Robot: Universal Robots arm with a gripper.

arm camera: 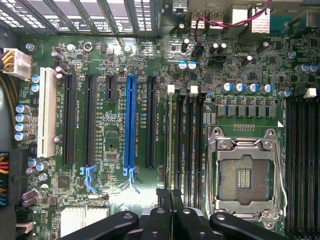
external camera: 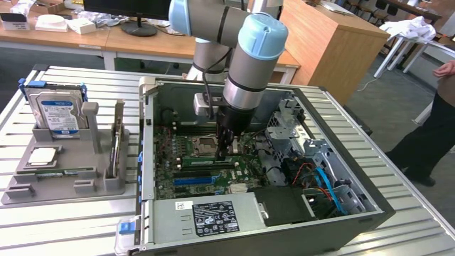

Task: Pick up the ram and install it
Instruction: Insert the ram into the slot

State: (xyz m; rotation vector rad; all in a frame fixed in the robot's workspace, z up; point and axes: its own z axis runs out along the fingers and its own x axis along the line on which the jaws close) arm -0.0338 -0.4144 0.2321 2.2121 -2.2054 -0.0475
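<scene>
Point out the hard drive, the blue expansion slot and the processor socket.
hard drive (external camera: 57, 113), exterior view, middle of its label
blue expansion slot (arm camera: 131, 120), wrist view, middle of its length
processor socket (arm camera: 244, 176), wrist view, its open centre

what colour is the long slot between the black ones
The long plastic slot is blue; wrist view.

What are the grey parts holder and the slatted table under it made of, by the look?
Grey parts holder: probably plastic, matte; uniform dull grey, blocky moulded-looking ribs, no shine. Slatted table: looks like metal, perhaps aluminium, satin finish; pale silver slats with soft glare.
</scene>
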